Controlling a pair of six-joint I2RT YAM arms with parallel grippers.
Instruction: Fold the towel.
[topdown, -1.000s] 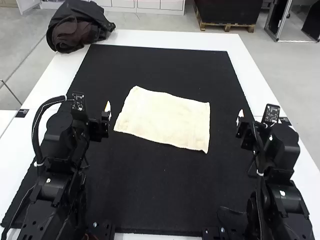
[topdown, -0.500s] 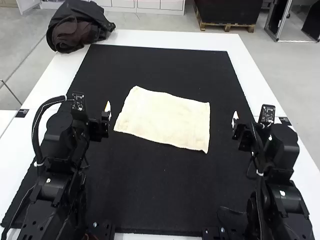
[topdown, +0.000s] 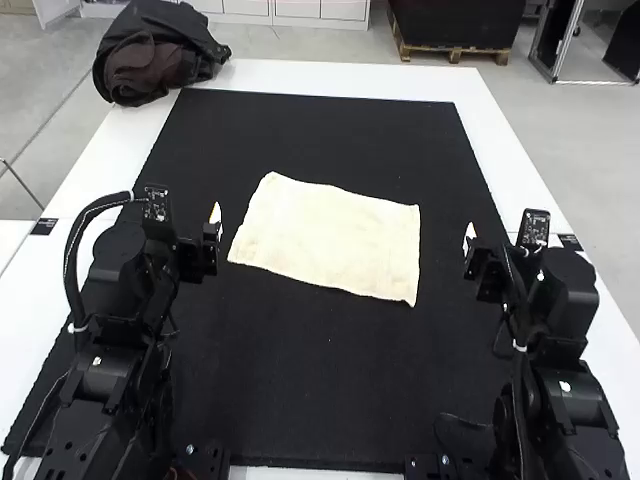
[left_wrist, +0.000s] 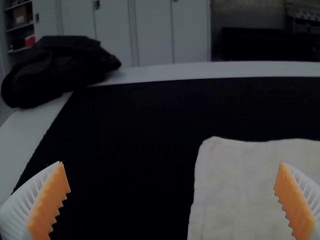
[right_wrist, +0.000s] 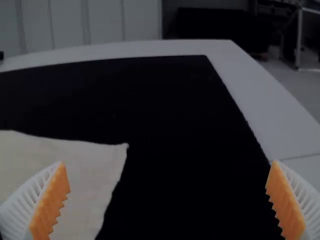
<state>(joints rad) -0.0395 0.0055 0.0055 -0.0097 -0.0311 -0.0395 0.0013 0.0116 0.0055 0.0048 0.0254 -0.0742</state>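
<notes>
A cream towel (topdown: 330, 236) lies spread on the black mat, a little askew. Off its left side, in the high view, is my left gripper (topdown: 215, 222); off its right side, with a wider gap, is my right gripper (topdown: 474, 240). In the left wrist view the left gripper (left_wrist: 172, 200) is open, the towel (left_wrist: 250, 190) lying beyond its fingers. The right gripper (right_wrist: 167, 200) is open too in its wrist view, where a towel corner and edge (right_wrist: 95, 170) show. Neither gripper touches the cloth.
The black mat (topdown: 330, 390) covers most of the white table (topdown: 350, 78). A dark bag or bundled garment (topdown: 155, 55) rests on the table's far left corner.
The right gripper has shifted slightly left, toward the towel, and then stayed still. The left arm and the towel have not moved.
</notes>
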